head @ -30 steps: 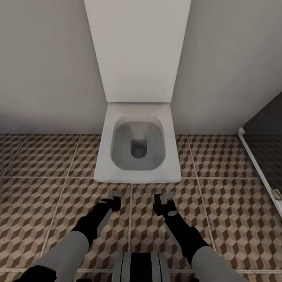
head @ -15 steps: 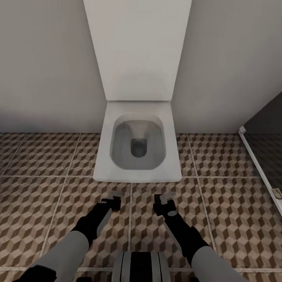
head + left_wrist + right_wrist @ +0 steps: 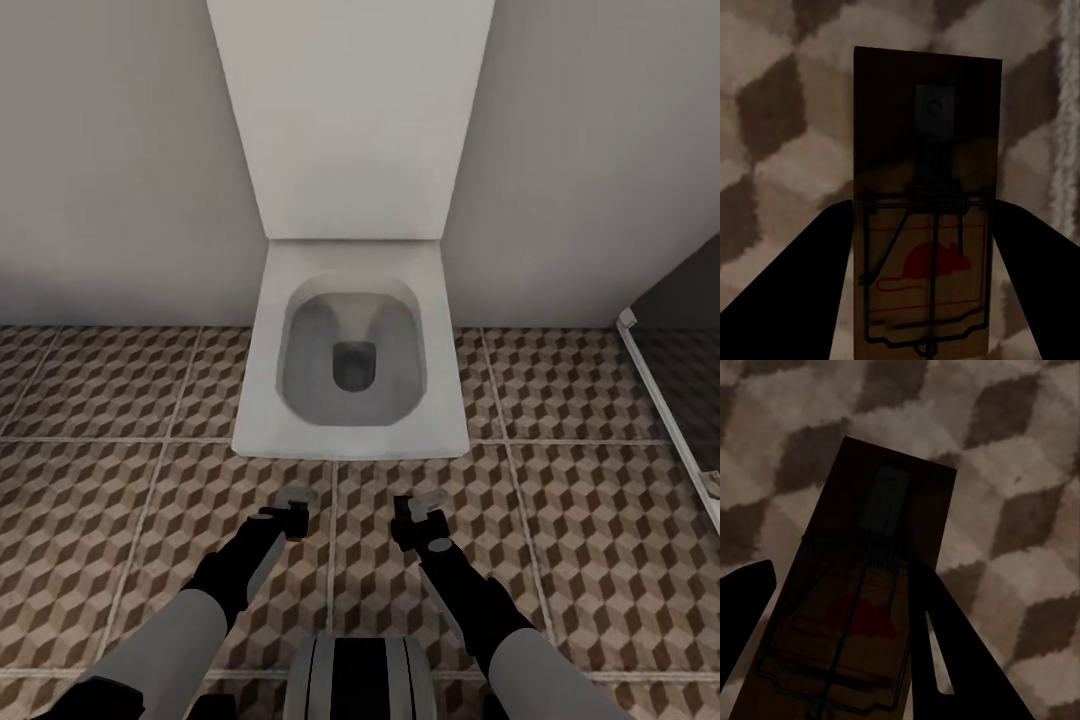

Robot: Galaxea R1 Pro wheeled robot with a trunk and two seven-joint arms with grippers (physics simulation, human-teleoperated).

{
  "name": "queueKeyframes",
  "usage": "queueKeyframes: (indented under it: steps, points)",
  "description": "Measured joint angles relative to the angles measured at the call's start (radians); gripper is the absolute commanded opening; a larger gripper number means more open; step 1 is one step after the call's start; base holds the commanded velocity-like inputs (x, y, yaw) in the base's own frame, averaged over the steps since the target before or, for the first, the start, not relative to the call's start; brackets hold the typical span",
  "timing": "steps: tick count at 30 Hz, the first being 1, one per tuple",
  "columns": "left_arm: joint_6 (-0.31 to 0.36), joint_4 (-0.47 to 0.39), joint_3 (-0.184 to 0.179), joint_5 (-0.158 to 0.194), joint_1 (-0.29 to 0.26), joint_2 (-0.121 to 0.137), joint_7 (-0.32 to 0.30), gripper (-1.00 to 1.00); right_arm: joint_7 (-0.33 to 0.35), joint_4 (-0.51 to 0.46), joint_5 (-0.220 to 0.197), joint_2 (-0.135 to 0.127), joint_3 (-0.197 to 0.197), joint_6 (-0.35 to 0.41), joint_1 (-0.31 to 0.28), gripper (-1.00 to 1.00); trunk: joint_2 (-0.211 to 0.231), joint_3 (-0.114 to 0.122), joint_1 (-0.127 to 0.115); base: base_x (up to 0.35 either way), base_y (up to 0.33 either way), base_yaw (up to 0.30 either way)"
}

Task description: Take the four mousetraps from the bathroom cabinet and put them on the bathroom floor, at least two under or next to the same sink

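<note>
The bathroom floor (image 3: 120, 520) is laid in large square tiles printed with a brown, beige and white cube pattern, split by pale grout lines. It runs back to a plain pale wall. At the middle of that far edge a white square toilet (image 3: 350, 440) stands on the tiles, its open bowl facing forward and its front rim ending close to a cross grout line. Along the floor's right edge a white threshold strip (image 3: 668, 420) runs at a slant, with a darker area beyond it. Both wrist views look onto the same cube pattern.
</note>
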Motion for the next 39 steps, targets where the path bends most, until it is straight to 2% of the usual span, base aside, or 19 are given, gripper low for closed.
queueKeyframes:
  steps: [6,13,31,39]
  points:
    - [0.0,0.0,0.0,0.0,0.0,0.0,0.0,-1.0,0.0,0.0,0.0,0.0,0.0,0.0,0.0,-1.0,0.0,0.0,0.0,0.0,0.0,0.0]
    - [0.0,0.0,0.0,0.0,0.0,0.0,0.0,-1.0,0.0,0.0,0.0,0.0,0.0,0.0,0.0,-1.0,-0.002,-0.027,0.003,0.0,0.0,0.0]
    - [-0.001,0.0,0.0,0.0,0.0,0.0,-0.001,-1.0,0.0,0.0,0.0,0.0,0.0,0.0,0.0,-1.0,-0.002,-0.027,0.003,0.0,0.0,0.0]
    - [-0.003,0.006,0.0,0.0,0.0,0.0,-0.002,-1.0,0.001,0.001,0.0,-0.001,-0.001,-0.069,0.0,-1.0,-0.002,-0.027,0.003,0.0,0.0,0.0]
